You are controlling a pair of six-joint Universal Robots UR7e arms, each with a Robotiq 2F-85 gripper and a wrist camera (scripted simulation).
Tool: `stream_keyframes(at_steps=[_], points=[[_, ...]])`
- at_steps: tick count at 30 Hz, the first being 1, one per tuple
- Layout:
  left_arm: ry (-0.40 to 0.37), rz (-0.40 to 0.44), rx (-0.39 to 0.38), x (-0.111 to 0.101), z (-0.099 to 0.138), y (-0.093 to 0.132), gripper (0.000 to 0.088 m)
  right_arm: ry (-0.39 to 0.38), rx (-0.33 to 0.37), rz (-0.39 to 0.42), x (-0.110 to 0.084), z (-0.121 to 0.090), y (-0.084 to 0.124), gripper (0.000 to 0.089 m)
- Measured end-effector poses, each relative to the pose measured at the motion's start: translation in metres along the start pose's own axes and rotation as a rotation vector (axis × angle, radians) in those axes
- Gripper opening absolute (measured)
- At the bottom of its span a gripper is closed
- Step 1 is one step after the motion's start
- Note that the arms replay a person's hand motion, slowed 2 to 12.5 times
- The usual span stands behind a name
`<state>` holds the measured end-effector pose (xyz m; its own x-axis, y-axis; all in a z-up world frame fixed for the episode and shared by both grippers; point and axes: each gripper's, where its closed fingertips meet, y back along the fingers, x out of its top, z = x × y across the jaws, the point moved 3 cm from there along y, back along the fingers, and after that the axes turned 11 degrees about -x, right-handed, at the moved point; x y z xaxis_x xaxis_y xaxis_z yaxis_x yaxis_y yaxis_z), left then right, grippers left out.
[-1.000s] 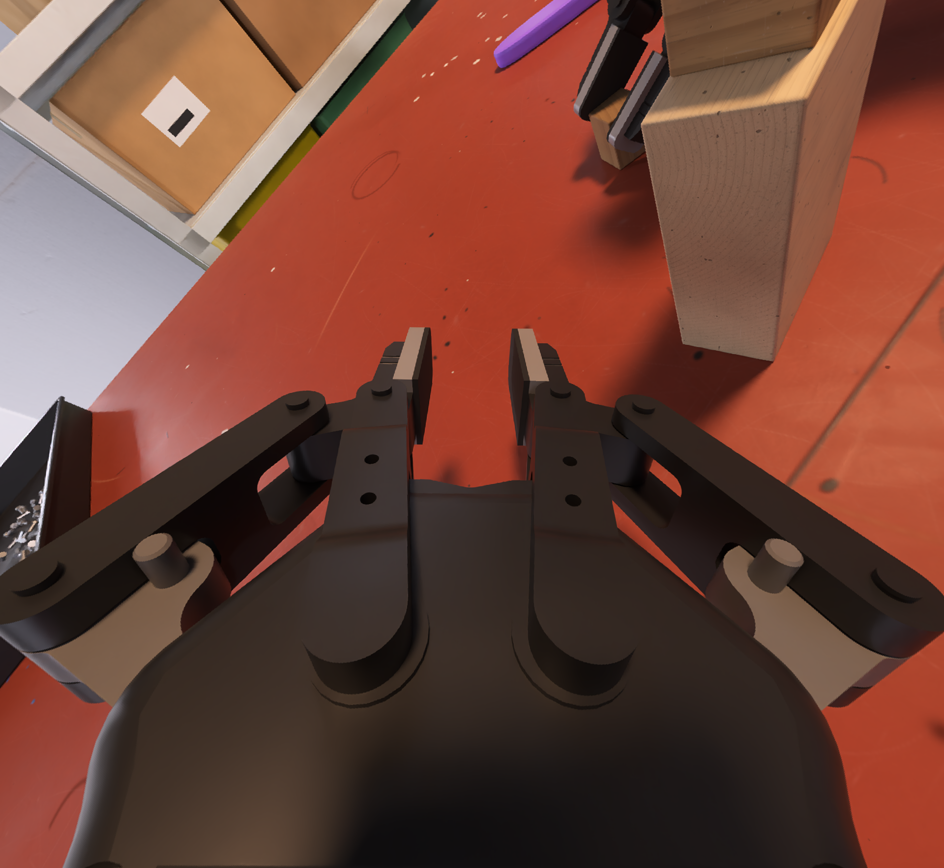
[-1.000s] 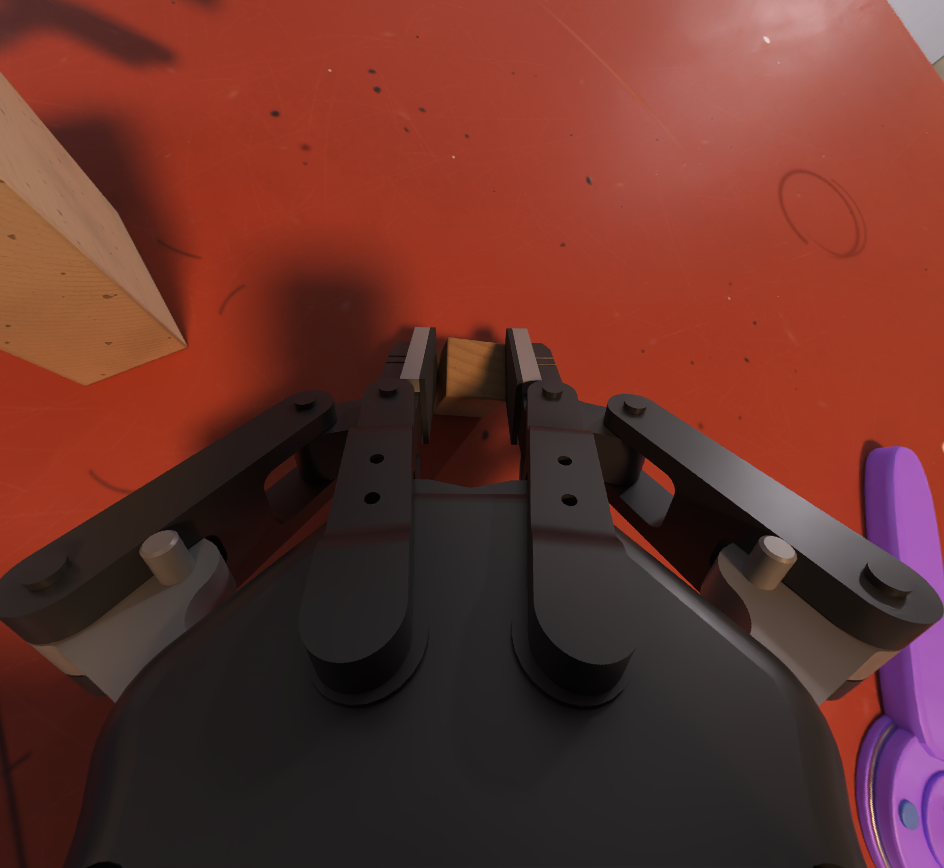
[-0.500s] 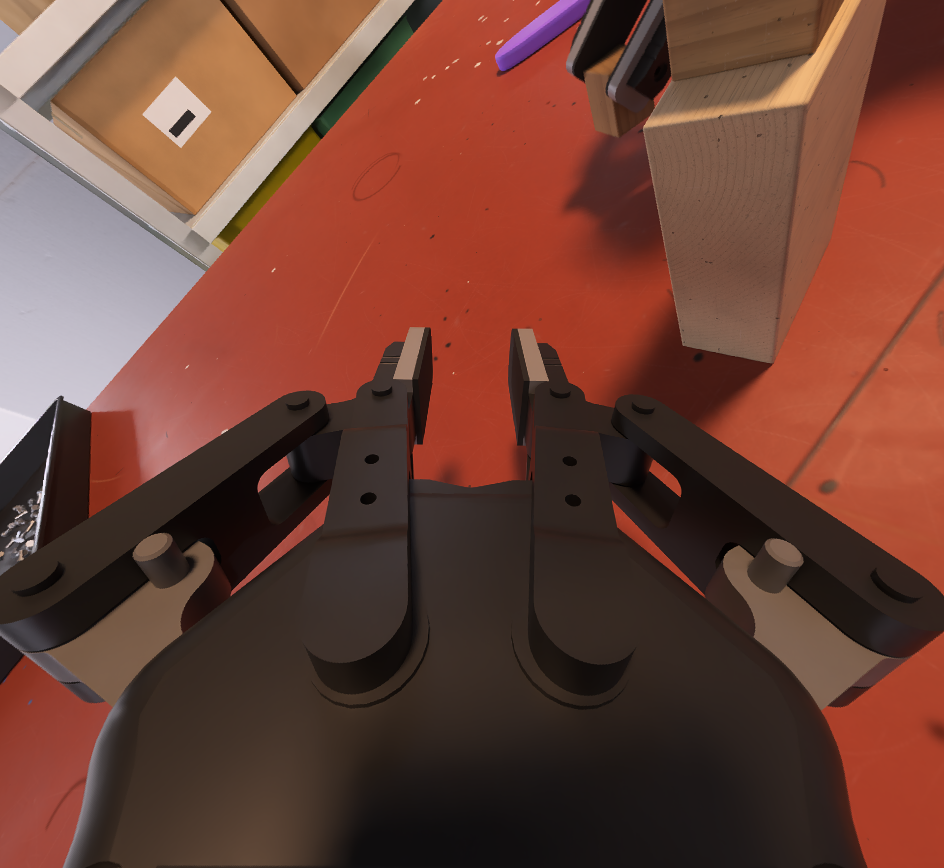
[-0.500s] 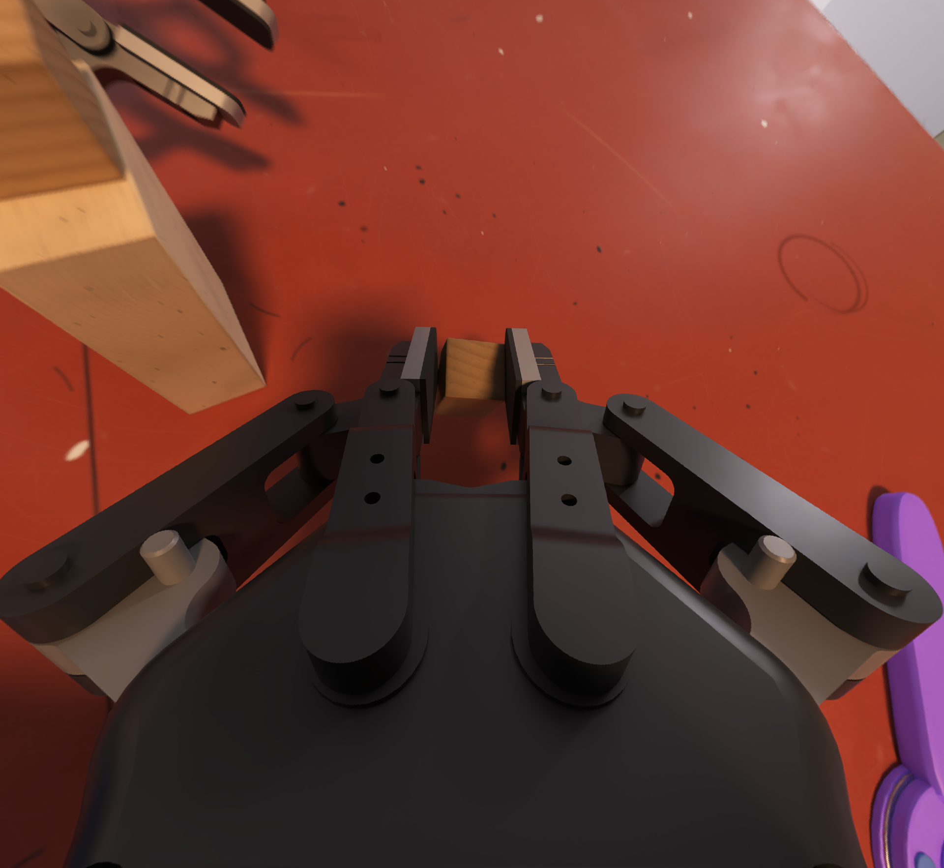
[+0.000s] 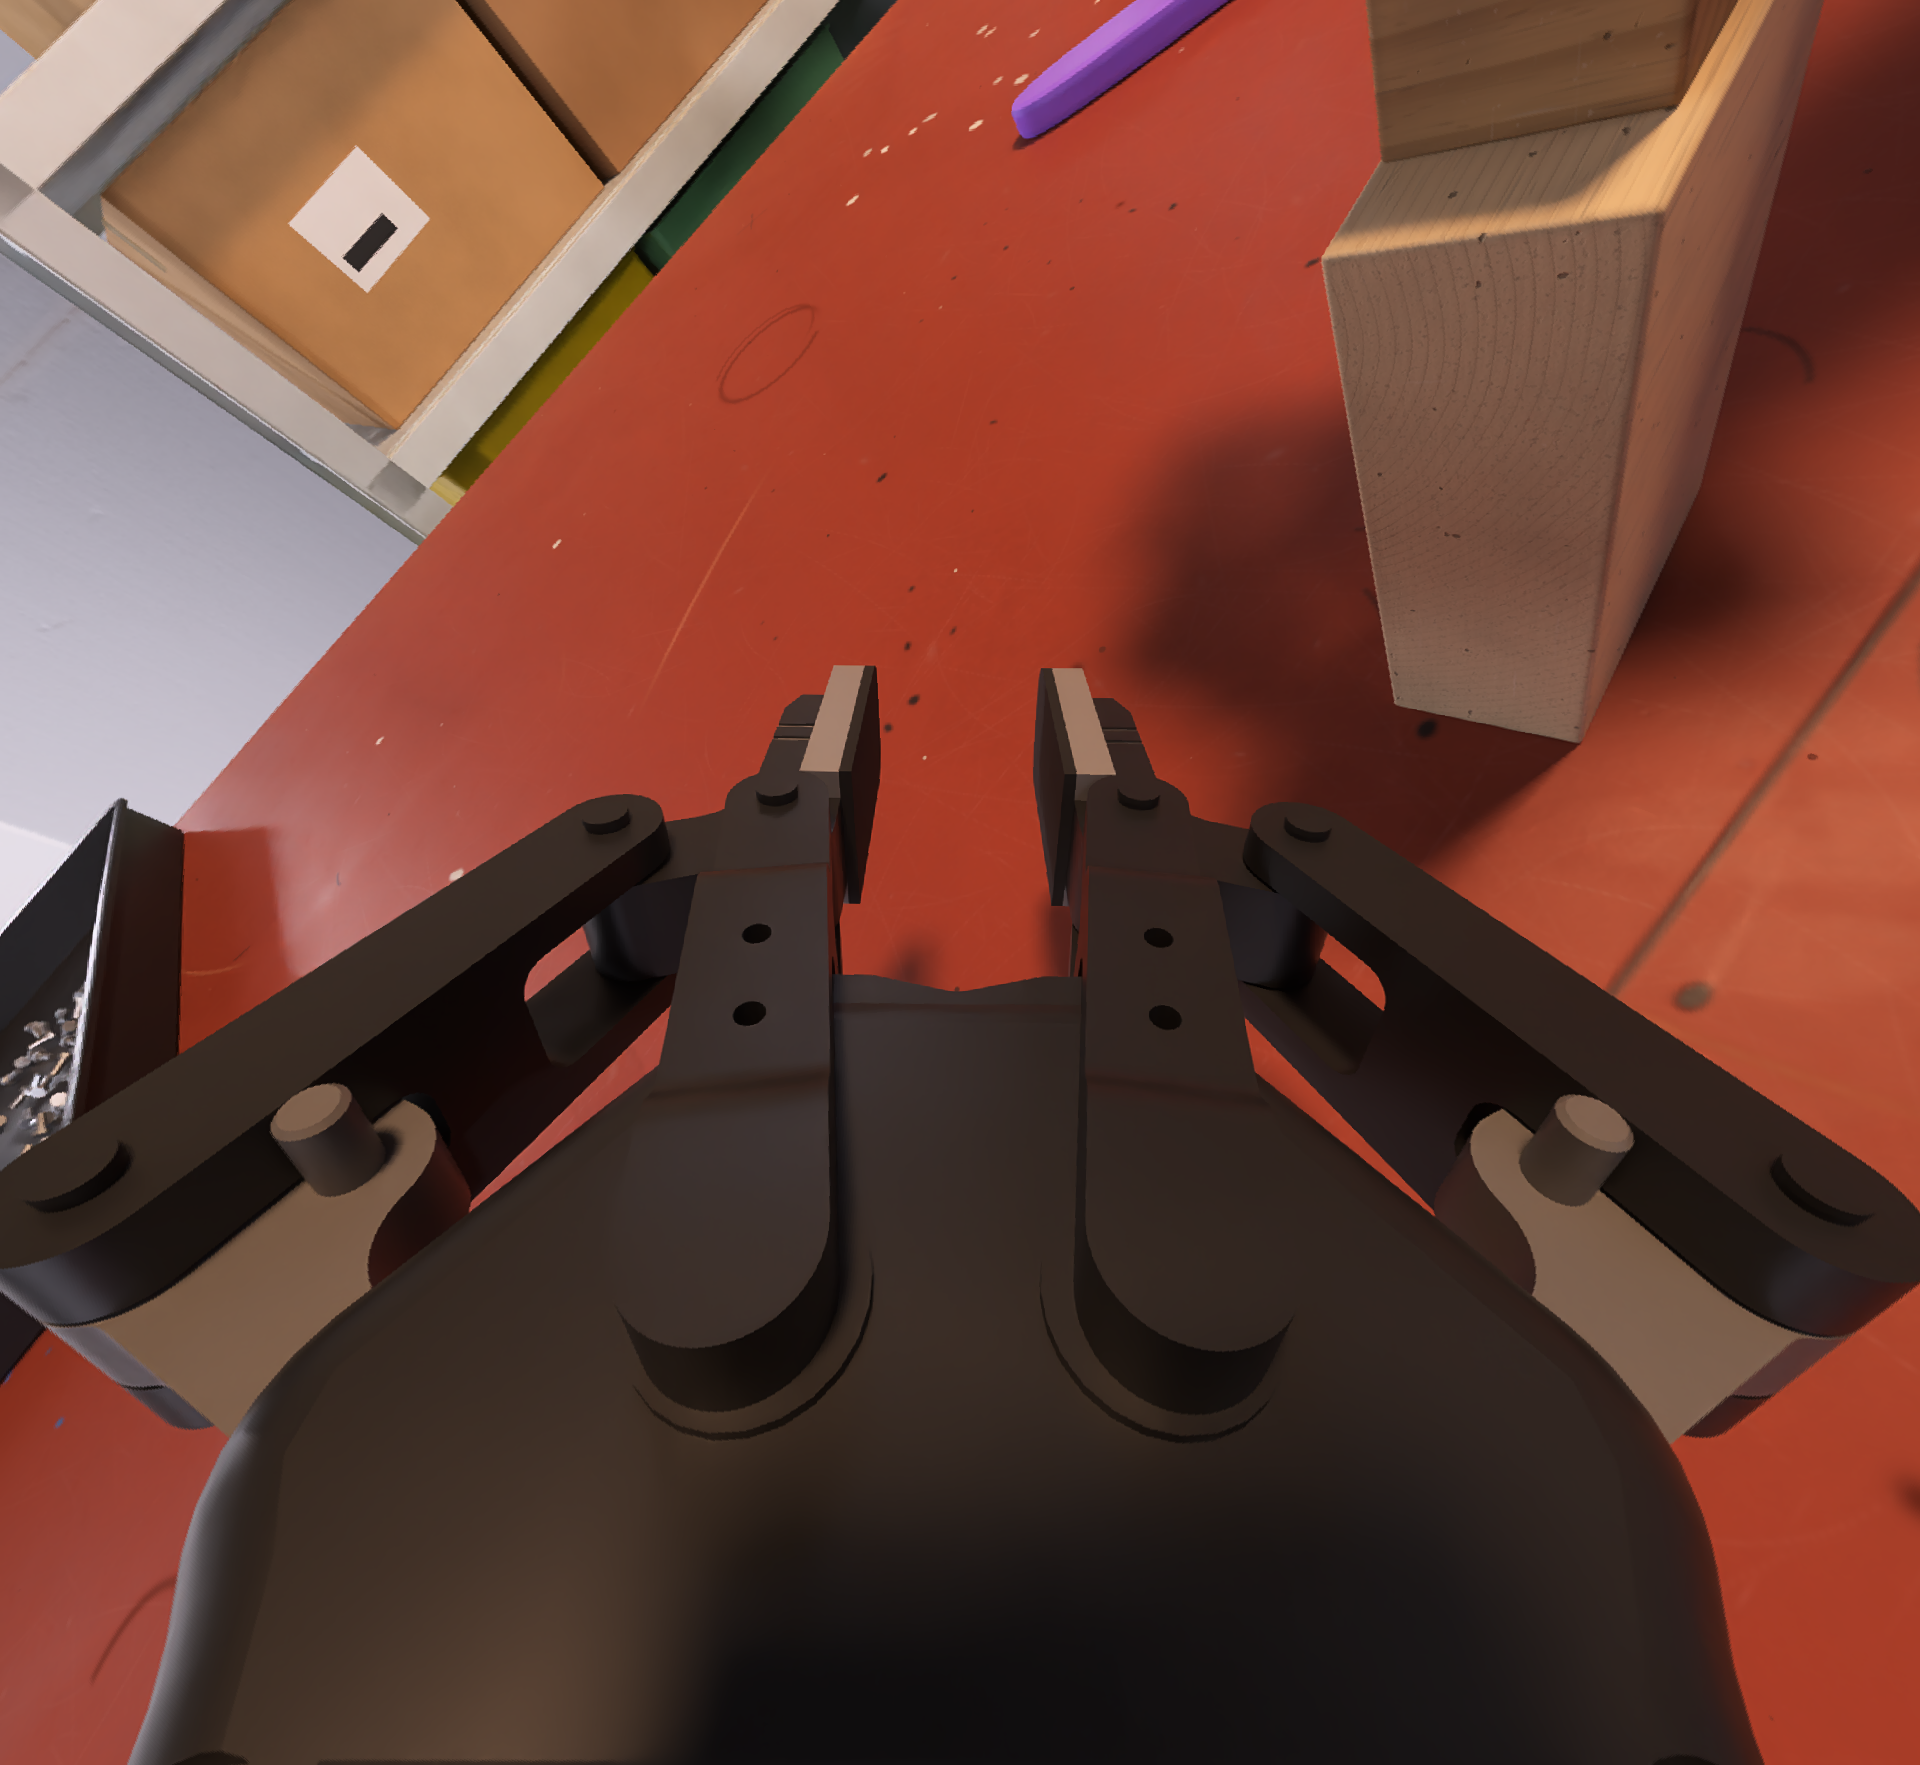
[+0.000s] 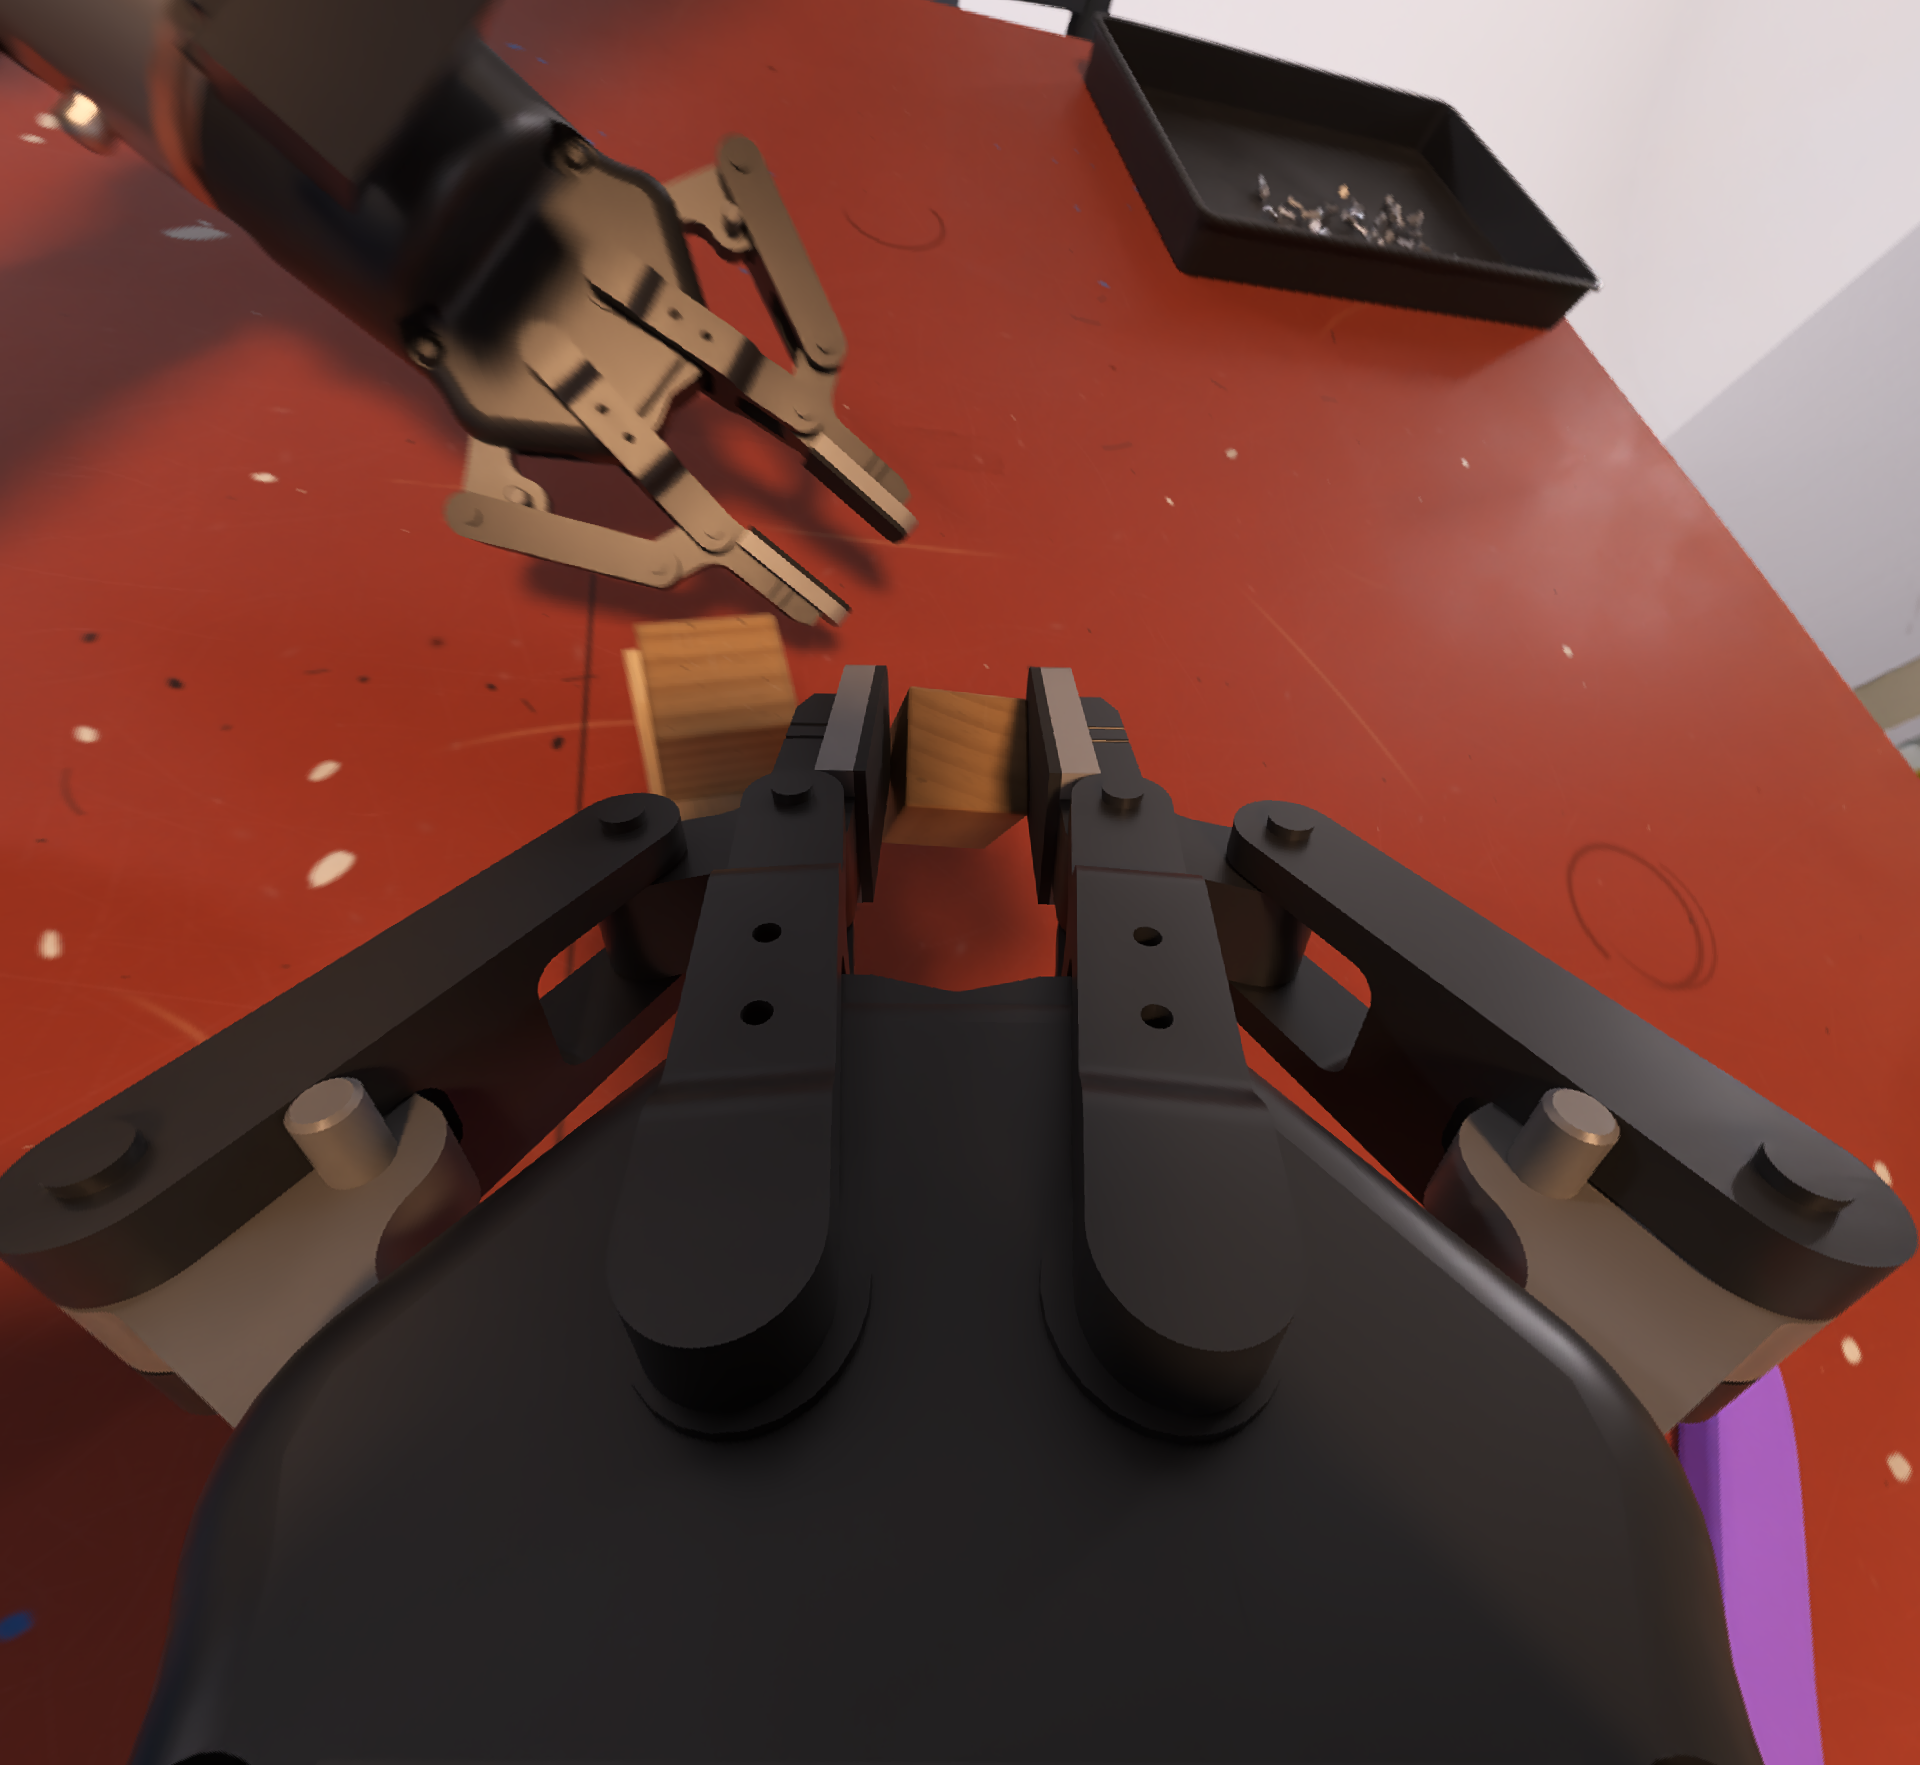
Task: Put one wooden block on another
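Note:
My right gripper (image 6: 956,728) is shut on a small wooden cube (image 6: 956,765) and holds it high above the red table (image 6: 1351,624). Below and just left of it stands a stack: a darker wooden block (image 6: 712,702) on a tall pale wooden block (image 6: 632,707). The left wrist view shows the stack at upper right, the darker block (image 5: 1527,1) on the pale one (image 5: 1507,468). My left gripper (image 5: 956,759) is open and empty, low over the table left of the stack. It also shows in the right wrist view (image 6: 862,567), beyond the stack.
A purple tool (image 5: 1174,11) lies on the table behind the stack; part of it shows in the right wrist view (image 6: 1756,1559). A black tray (image 6: 1340,188) with small metal parts sits at the table's far corner. A shelf with cardboard boxes (image 5: 343,177) runs along the table edge.
My right gripper has lifted the small cube off the table, risen and tilted towards the stack. It has left the left wrist view. My left gripper has not moved.

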<state>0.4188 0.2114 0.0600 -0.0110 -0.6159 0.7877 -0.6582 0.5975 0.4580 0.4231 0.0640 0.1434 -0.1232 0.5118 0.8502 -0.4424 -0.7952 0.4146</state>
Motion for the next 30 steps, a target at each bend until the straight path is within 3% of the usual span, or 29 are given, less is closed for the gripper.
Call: stream_keyframes(at_steps=[10, 30], points=[[-0.004, -0.003, 0.0, 0.0, 0.0, 0.0, 0.0273, 0.077, 0.042, 0.01, 0.027, -0.03, 0.011, 0.0236], [-0.007, -0.005, 0.001, 0.0, 0.001, 0.0, 0.0271, 0.026, 0.093, -0.112, 0.03, -0.037, 0.0, 0.0236]])
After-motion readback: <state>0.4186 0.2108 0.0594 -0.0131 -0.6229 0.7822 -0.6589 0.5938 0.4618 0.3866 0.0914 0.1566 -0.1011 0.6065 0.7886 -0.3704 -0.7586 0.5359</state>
